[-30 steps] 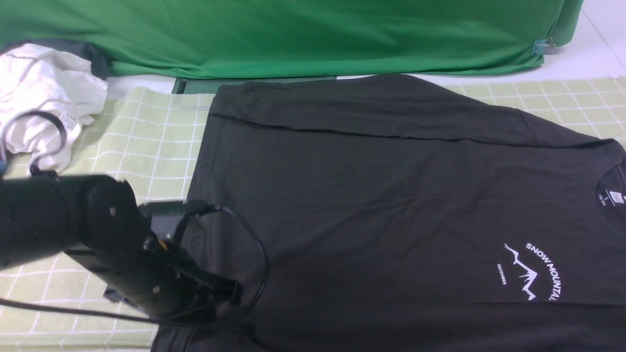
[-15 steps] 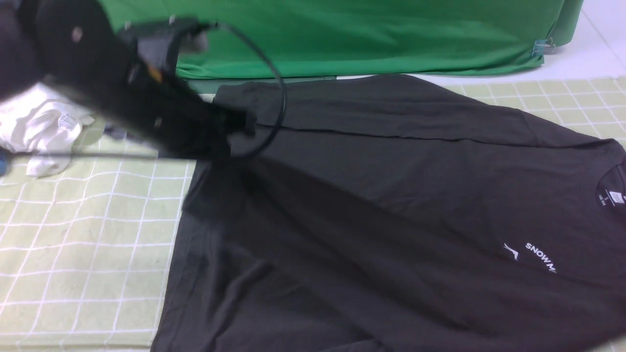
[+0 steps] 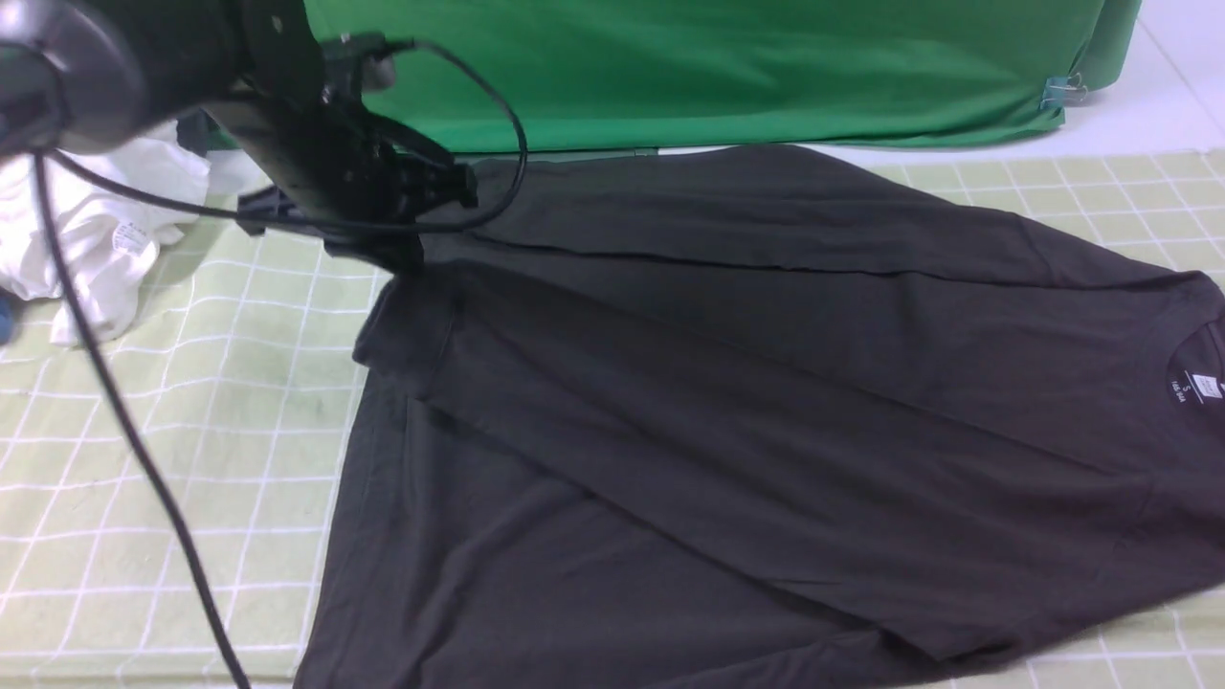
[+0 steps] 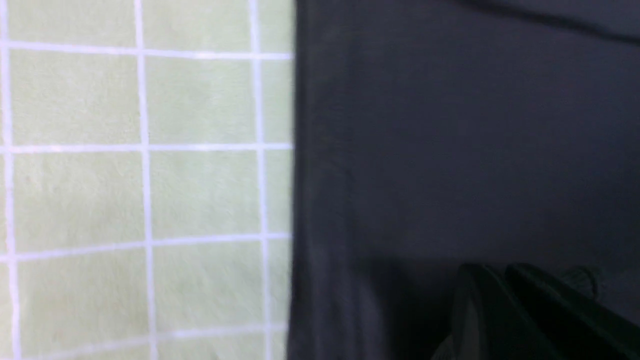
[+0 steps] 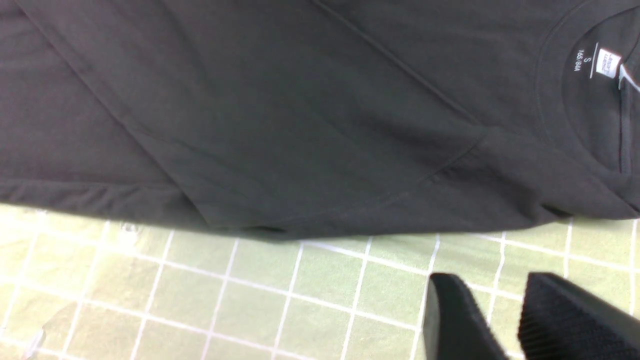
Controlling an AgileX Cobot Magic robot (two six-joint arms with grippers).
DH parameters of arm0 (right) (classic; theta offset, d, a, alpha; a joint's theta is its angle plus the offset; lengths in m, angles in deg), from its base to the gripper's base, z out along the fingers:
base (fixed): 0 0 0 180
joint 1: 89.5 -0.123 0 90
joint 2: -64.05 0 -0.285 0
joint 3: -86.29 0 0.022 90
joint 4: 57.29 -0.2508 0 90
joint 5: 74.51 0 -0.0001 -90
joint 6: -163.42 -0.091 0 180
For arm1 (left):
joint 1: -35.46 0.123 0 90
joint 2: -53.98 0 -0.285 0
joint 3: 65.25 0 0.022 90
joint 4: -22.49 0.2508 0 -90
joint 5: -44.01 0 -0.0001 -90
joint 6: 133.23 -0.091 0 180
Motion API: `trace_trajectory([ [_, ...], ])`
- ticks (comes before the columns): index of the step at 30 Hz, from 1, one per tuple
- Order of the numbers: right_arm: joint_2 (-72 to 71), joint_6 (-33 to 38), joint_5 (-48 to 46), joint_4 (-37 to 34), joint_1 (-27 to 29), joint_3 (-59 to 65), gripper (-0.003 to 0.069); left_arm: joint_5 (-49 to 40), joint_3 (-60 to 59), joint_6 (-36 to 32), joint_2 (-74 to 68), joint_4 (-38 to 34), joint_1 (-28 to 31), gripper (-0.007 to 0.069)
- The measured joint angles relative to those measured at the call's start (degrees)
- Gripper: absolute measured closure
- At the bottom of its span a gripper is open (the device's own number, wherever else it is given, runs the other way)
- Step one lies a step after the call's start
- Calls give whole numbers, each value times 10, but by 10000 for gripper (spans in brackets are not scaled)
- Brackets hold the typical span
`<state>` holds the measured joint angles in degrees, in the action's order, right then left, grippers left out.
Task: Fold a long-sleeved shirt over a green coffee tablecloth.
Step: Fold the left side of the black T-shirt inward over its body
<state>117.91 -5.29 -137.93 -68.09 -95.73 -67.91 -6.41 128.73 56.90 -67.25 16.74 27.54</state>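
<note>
The black long-sleeved shirt (image 3: 766, 383) lies across the pale green gridded tablecloth (image 3: 191, 431), its near sleeve folded over toward the far side. Its white neck label (image 3: 1196, 388) shows at the right. My left gripper (image 3: 407, 258) hangs at the far left and is shut on the shirt's near sleeve cuff, which rises to it. The left wrist view shows its fingers (image 4: 492, 272) pressed together over the shirt (image 4: 450, 150), next to the tablecloth (image 4: 150, 190). The right wrist view shows my right gripper (image 5: 487, 280) open over the tablecloth (image 5: 300, 300), just off the shirt's (image 5: 300, 125) folded edge.
A crumpled white garment (image 3: 86, 239) lies at the far left. A deep-green sheet (image 3: 718, 67) hangs along the back, held by a clip (image 3: 1062, 93). The left arm's black cable (image 3: 124, 421) trails down over the tablecloth.
My left gripper has swung from the near left to the far left, dragging the shirt's near sleeve cuff with it. The near sleeve has folded over and now covers the logo.
</note>
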Motion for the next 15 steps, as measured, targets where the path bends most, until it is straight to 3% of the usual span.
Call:
trace_trajectory([
  [5,0,0,0,1,0,0,435,9,14,2,-51,0,4,590],
  [10,0,0,0,1,0,0,431,18,19,14,-71,9,4,511],
  [13,0,0,0,1,0,0,426,5,58,18,-81,14,11,376],
  [15,0,-1,0,1,0,0,425,5,78,19,-81,14,16,332],
])
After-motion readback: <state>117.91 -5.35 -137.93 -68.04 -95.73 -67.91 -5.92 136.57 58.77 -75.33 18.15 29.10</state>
